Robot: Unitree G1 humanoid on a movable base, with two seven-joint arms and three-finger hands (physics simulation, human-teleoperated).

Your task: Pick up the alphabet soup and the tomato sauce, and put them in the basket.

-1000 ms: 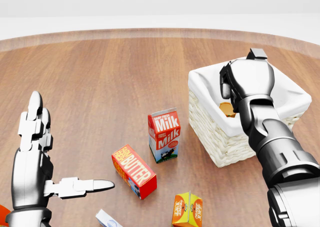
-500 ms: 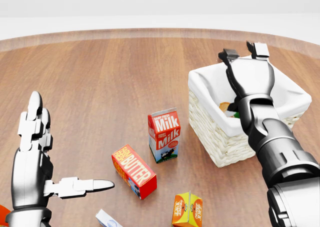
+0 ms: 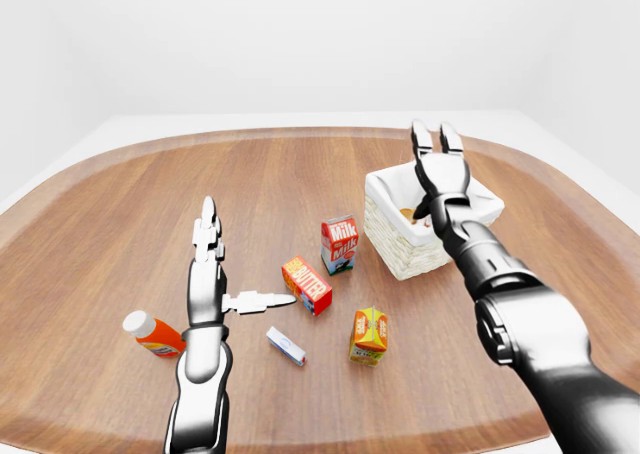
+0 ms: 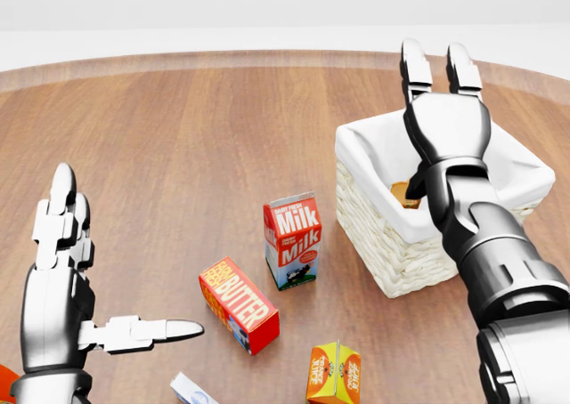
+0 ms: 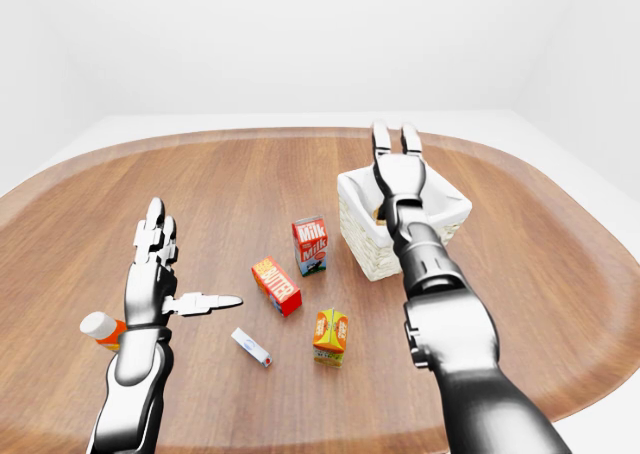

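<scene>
Right hand point(image 4: 443, 110): over basket point(image 4: 383, 244), fingers now spread wide and straight, curled shut a second ago; empty. Can point(image 4: 405, 194): lying inside basket, label unreadable; likely just released, so both items judged delivered. Second can: not visible on table point(image 4: 196, 128). Left hand point(image 4: 62, 270): open, empty, unmoved.
</scene>
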